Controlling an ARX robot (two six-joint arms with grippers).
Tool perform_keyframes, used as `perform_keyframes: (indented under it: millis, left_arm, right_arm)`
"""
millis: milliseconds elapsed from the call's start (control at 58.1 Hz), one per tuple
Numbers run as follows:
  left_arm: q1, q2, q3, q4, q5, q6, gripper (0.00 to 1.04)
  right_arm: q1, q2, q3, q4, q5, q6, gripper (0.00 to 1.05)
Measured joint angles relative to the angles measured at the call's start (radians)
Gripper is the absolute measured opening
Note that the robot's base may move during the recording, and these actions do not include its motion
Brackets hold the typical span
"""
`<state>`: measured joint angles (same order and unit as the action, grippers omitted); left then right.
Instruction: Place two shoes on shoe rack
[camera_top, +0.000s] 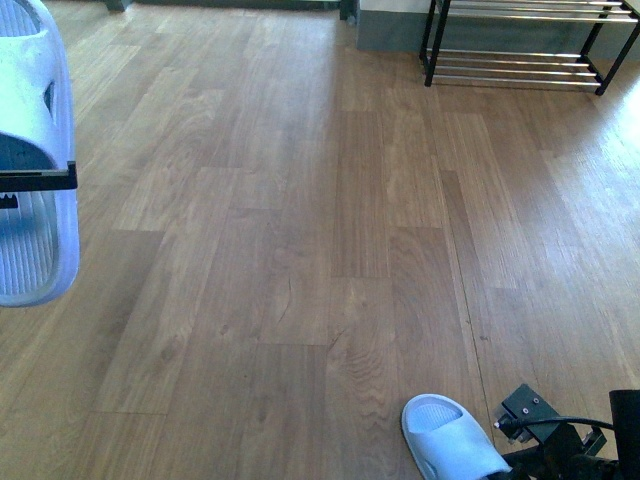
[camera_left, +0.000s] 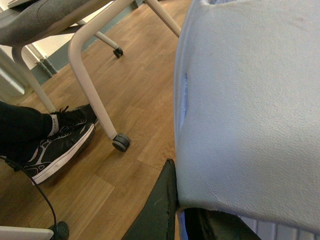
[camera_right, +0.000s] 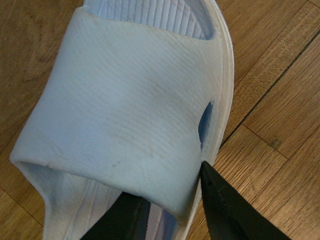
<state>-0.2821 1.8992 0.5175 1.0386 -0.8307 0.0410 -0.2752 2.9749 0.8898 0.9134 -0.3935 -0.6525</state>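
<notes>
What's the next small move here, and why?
Probably close the right gripper on the floor sandal's strap and lift: its fingers straddle that strap, the left gripper holds the other sandal up, and the shoe rack stands far ahead.

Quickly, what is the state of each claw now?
Left claw: closed on the raised slide sandal.
Right claw: astride the strap of the floor sandal; partly open; closing or not cannot be told.

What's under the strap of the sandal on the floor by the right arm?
One dark finger of the right gripper reaches under the strap, over the ridged footbed. Its tip is hidden by the strap; the other finger sits outside the sandal.
</notes>
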Motion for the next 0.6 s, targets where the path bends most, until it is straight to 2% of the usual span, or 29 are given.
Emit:
perform_keyframes:
  millis: [138, 396, 602]
  left_arm:
    - [0.0, 0.0, 0.0, 0.0, 0.0, 0.0, 0.02]
    - [0.0, 0.0, 0.0, 0.0, 0.0, 0.0, 0.02]
    - [0.0, 0.0, 0.0, 0.0, 0.0, 0.0, 0.02]
  right_arm:
    - [-0.004, 0.002, 0.005, 0.023, 0.022, 0.011, 0.01]
    - [-0.009, -0.063, -0.061, 0.066, 0.027, 0.032, 0.01]
    - [-0.028, -0.341, -0.225, 0.035, -0.007, -0.016, 0.01]
